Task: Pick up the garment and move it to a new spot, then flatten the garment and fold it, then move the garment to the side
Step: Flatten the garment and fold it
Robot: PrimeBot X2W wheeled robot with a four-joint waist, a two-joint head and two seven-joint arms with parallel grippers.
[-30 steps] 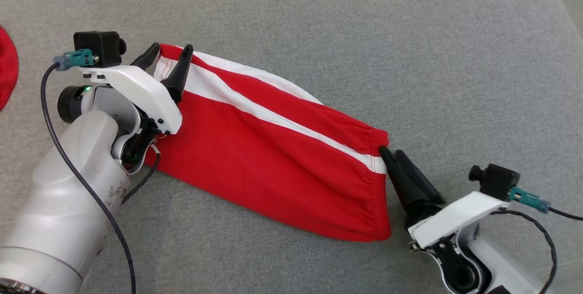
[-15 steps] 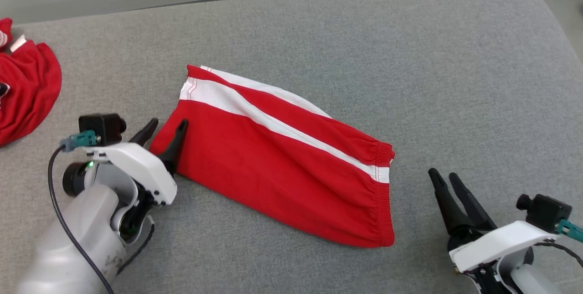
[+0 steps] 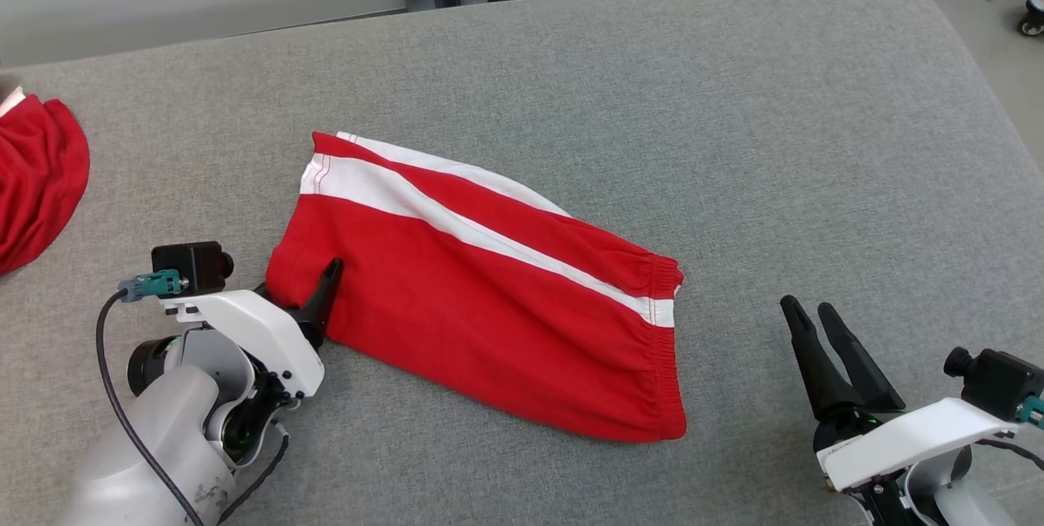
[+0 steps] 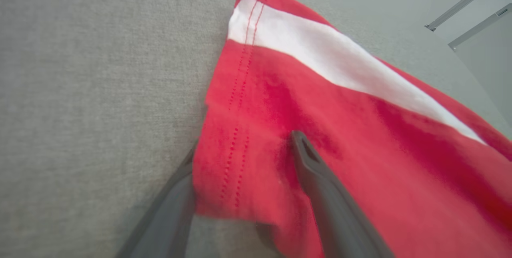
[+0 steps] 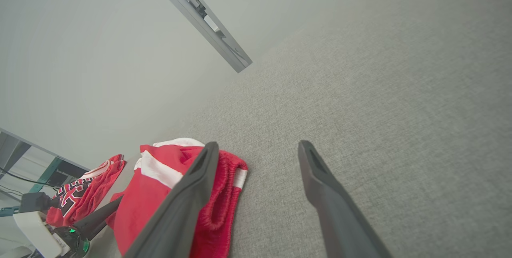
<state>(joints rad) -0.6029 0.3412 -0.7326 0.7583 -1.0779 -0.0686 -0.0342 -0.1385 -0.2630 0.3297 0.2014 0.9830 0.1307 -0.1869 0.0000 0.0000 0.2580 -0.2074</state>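
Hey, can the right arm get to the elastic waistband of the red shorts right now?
Probably yes: the right gripper is open, apart from the red shorts, with bare grey cushion between it and the waistband.

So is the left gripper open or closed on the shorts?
Open. The left gripper has its fingers wide apart, straddling the hem corner of the red shorts.

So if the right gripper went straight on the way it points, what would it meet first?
Likely the bare grey cushion: the open right gripper points past the shorts, which lie to its left, apart from it. How soon it touches down is unclear.
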